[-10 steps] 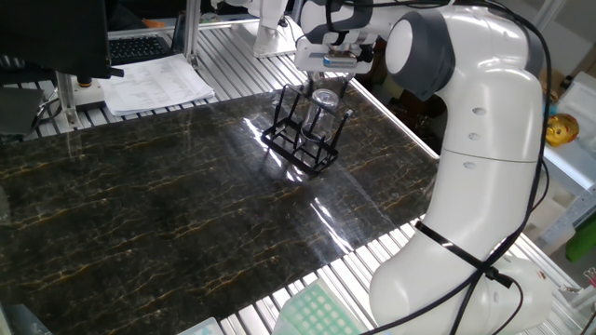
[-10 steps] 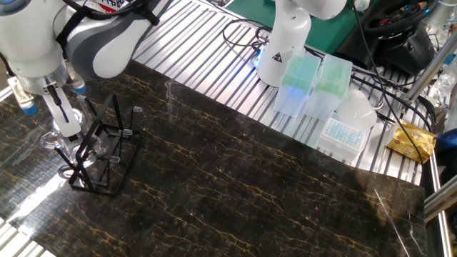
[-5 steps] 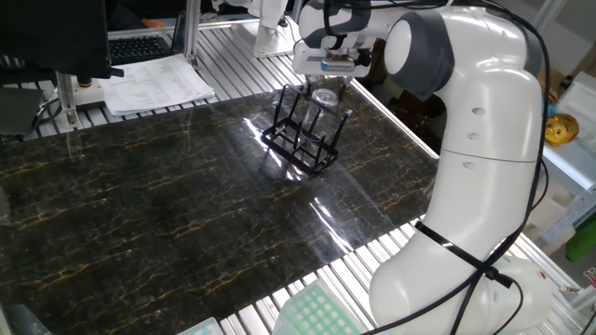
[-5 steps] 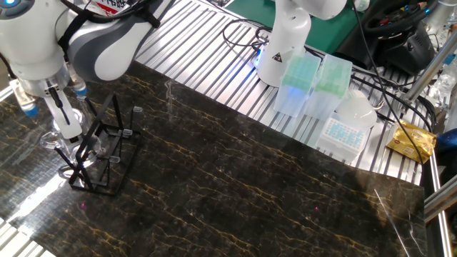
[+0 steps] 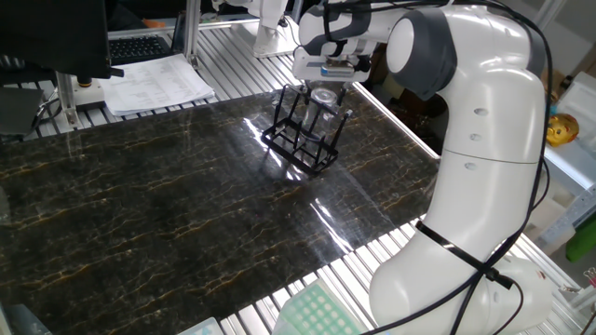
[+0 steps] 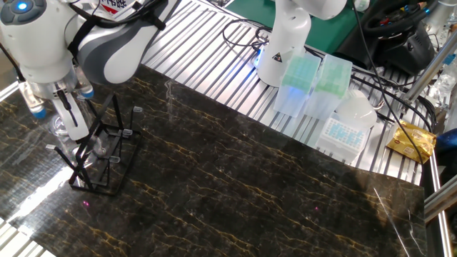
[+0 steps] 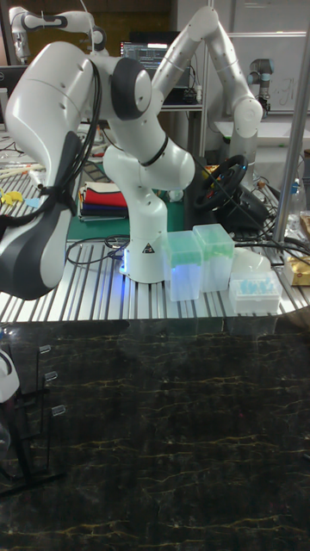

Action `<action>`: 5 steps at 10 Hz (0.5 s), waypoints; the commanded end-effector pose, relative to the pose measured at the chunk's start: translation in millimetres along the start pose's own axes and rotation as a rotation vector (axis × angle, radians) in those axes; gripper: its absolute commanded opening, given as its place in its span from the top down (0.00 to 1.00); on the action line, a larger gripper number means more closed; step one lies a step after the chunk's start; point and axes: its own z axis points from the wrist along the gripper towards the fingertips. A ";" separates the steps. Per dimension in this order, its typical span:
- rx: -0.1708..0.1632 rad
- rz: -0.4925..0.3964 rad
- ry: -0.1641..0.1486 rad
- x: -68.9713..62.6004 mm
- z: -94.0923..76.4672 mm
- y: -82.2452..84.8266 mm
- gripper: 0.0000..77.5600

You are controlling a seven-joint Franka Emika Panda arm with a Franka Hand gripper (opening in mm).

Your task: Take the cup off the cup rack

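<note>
In one fixed view, the gripper (image 5: 325, 82) sits directly over the cup rack (image 5: 301, 140), at about one o'clock on the dark table (image 5: 168, 205), its fingers open around the cup (image 5: 323, 97), whose rim shows near the peg tops. The risk is that the glass catches a peg as it is lifted off and drags or tips the light wire frame, or slips from a thin grip. Against the picture a second ago, the tool sits slightly lower. In the other fixed view, the rack stands at nine o'clock, and the cup (image 6: 63, 126) hangs beside a finger (image 6: 72, 118) above the base, still in its earlier position. In the tall fixed view, only pegs of the rack (image 7: 34, 413) show at the left edge; the cup cannot be made out.
</note>
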 end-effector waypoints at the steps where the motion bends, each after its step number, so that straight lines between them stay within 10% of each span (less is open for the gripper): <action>1: 0.009 -0.008 -0.010 -3.2 -1.9 -0.9 0.00; 5: 0.011 -0.011 -0.010 -7.5 -3.5 -1.6 0.00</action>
